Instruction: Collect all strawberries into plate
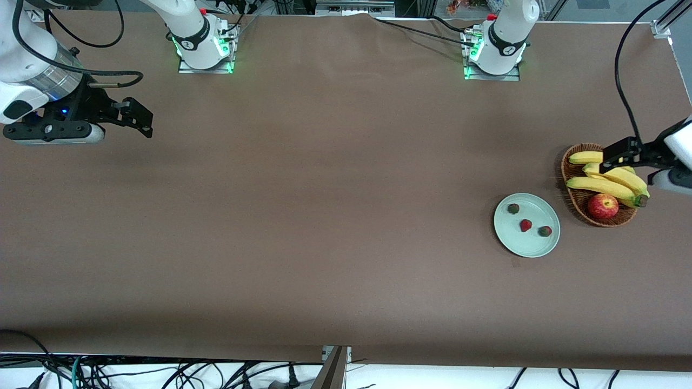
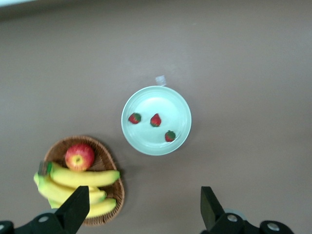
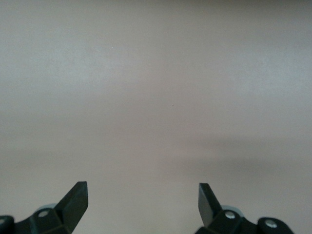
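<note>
Since all three strawberries [image 1: 526, 225] lie in the plate [image 1: 508, 241] beside the basket [image 1: 573, 200], collecting looks finished; left tool [image 1: 616, 156] hangs open above that basket, right tool [image 1: 138, 120] waits open and empty, well apart.

A brown wicker basket [image 1: 572, 195] sits on a brown table [image 1: 303, 216], toward the left arm's end. It holds yellow bananas [image 1: 608, 183] and a red-yellow apple [image 1: 603, 206].

Brown table [image 1: 324, 216]: plate [image 1: 532, 246], basket [image 1: 573, 202].
</note>
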